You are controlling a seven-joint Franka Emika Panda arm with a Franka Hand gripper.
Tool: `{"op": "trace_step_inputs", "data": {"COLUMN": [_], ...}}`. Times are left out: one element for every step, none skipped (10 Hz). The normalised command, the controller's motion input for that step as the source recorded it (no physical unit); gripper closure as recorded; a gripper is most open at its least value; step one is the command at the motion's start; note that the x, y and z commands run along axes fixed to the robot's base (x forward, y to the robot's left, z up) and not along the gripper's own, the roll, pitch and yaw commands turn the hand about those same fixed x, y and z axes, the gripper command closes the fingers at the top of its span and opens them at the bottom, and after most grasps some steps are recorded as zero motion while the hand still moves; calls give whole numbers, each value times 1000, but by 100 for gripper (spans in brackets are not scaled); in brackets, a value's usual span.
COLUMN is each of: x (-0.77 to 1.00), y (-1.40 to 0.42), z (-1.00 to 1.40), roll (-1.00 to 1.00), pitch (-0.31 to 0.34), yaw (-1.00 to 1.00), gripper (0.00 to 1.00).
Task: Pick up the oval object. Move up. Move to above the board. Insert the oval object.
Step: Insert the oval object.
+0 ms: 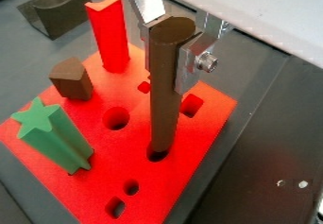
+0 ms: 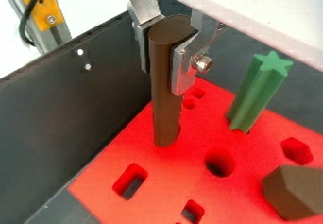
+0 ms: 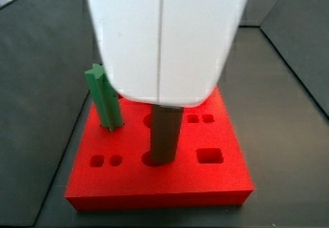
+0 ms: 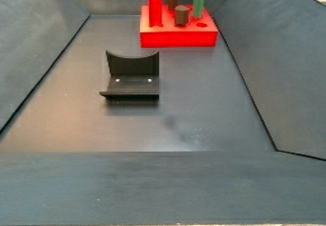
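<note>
A: so the thick bright red rectangular board [image 4: 177, 34] sits at the far end of the dark floor, pegs standing on it, too small to sort out.

B: yep, and the dark L-shaped fixture [image 4: 132, 75] stands nearer, well apart. Gripper isn't visible here.

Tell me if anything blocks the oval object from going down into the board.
Nothing visible does. The oval object, held in the gripper, still has its lower end above the board; the green peg stands apart.
</note>
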Motion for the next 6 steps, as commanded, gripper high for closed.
{"op": "trace_step_inputs", "data": {"x": [-137, -271, -314, -260, -51, 0], "y": [-3, -109, -160, -94, 0, 0], "z": [-200, -134, -94, -123, -146, -157], "roll": [233, 207, 157, 130, 81, 81], "pitch": [76, 71, 29, 3, 0, 0], "yaw": [-103, -171, -191, -134, -9, 0], "gripper": [100, 100, 100, 100, 100, 100]}}
